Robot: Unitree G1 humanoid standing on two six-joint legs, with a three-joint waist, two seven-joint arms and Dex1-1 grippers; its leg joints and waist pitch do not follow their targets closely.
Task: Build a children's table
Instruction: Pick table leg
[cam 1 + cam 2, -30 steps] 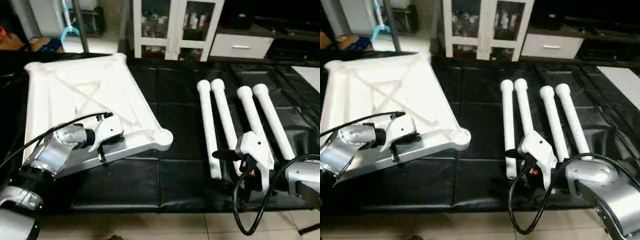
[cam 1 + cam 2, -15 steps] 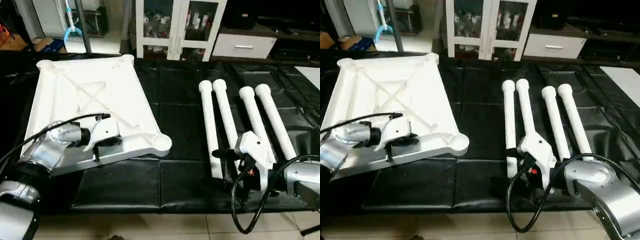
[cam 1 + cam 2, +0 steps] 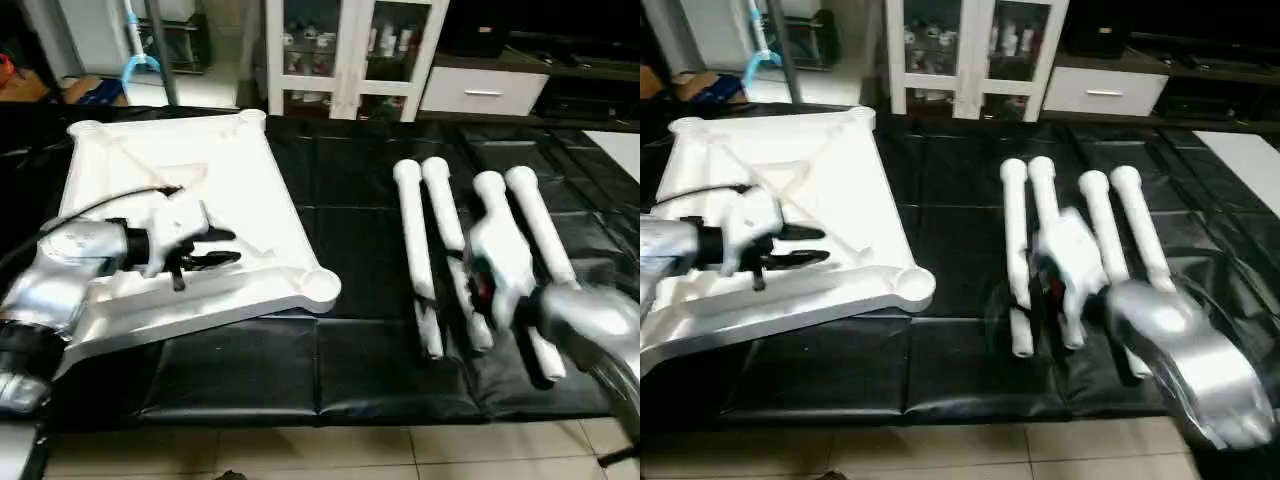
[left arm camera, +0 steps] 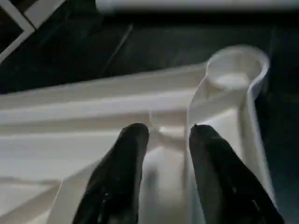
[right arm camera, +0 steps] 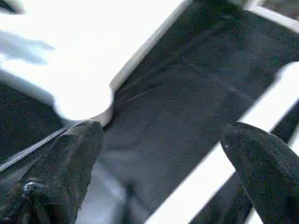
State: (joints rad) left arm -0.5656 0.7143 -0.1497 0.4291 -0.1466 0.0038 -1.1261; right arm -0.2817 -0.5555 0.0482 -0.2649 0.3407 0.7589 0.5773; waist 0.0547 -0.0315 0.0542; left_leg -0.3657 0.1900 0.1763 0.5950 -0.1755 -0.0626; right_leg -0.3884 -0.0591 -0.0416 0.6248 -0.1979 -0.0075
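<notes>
The white tabletop (image 3: 150, 180) lies upside down on the left of the black mat, ribs and X-brace up, with a round corner socket (image 3: 320, 288) at its near right. My left gripper (image 3: 232, 248) hovers open over its near-right ribs; in the left wrist view its black fingers (image 4: 133, 154) straddle a rib just short of the socket (image 4: 236, 70). Four white tube legs (image 3: 412, 230) lie side by side on the right. My right gripper (image 5: 163, 135) is above their middle, open wide with nothing between its fingers (image 5: 77, 144).
A white glass-door cabinet (image 3: 350, 50) and a low white drawer unit (image 3: 480, 90) stand behind the mat. The black mat (image 3: 300, 370) ends at tiled floor (image 3: 300, 450) near me. A bare strip of mat separates tabletop and legs.
My left gripper has lifted from the tabletop's near rim to above its ribs. The right arm has swung forward from the legs' near ends to over their middle.
</notes>
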